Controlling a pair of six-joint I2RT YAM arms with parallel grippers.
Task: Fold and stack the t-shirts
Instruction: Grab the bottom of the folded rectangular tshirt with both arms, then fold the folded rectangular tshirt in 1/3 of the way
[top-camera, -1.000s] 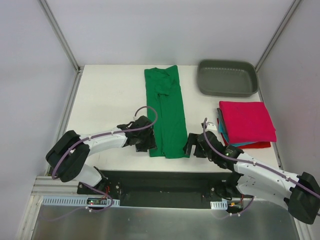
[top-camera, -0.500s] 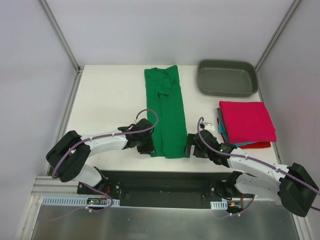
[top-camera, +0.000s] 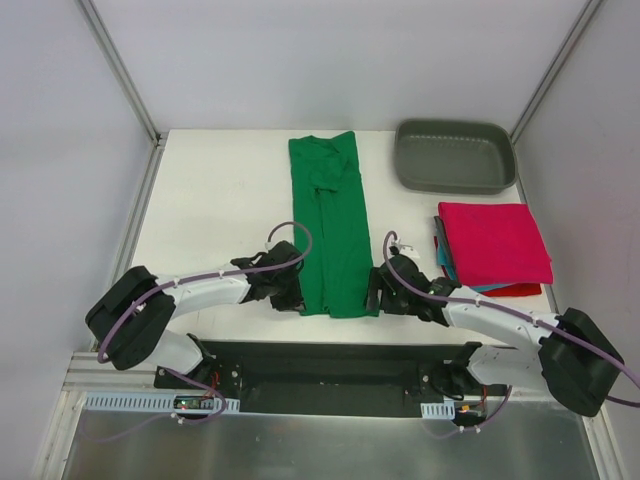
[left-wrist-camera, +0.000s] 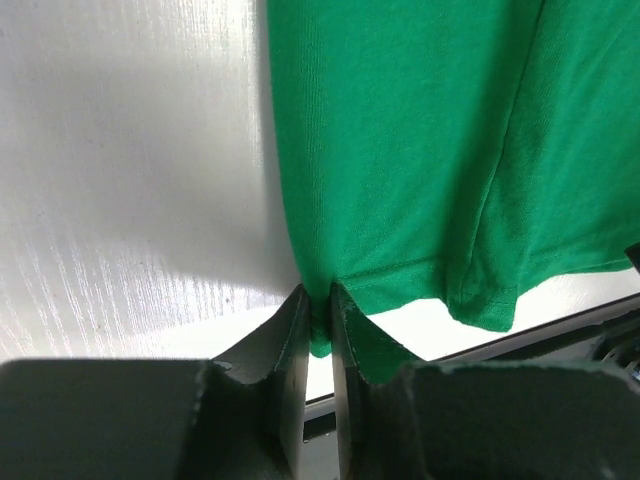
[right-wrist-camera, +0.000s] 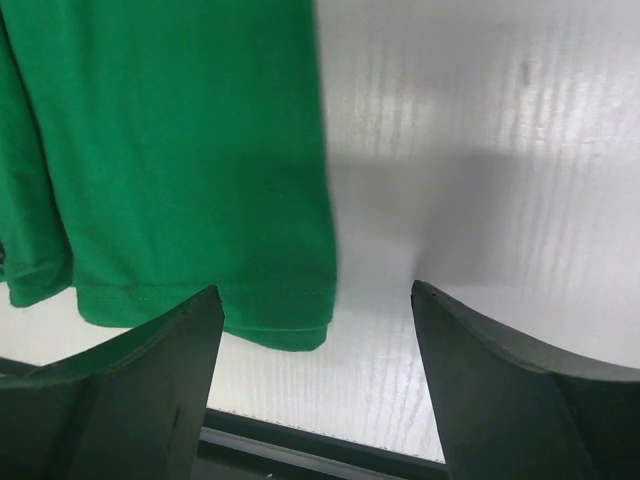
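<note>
A bright green t-shirt (top-camera: 333, 222), folded into a long strip, lies down the middle of the white table. My left gripper (top-camera: 292, 296) is shut on its near left hem corner (left-wrist-camera: 320, 330). My right gripper (top-camera: 377, 292) is open at the near right hem corner (right-wrist-camera: 290, 320), its fingers (right-wrist-camera: 150, 380) straddling the corner without touching it. A stack of folded shirts lies at the right: crimson-pink (top-camera: 492, 242) on top, teal (top-camera: 447, 268) and red (top-camera: 520, 291) edges showing beneath.
A grey plastic tray (top-camera: 455, 155) stands at the back right. The table's near edge (top-camera: 340, 335) runs just in front of both grippers, with the black base plate below. Metal frame posts stand at the back corners.
Both grippers have moved in toward the shirt's near hem corners. The left one has closed on the left corner; the right one has slid left up to the right corner.
</note>
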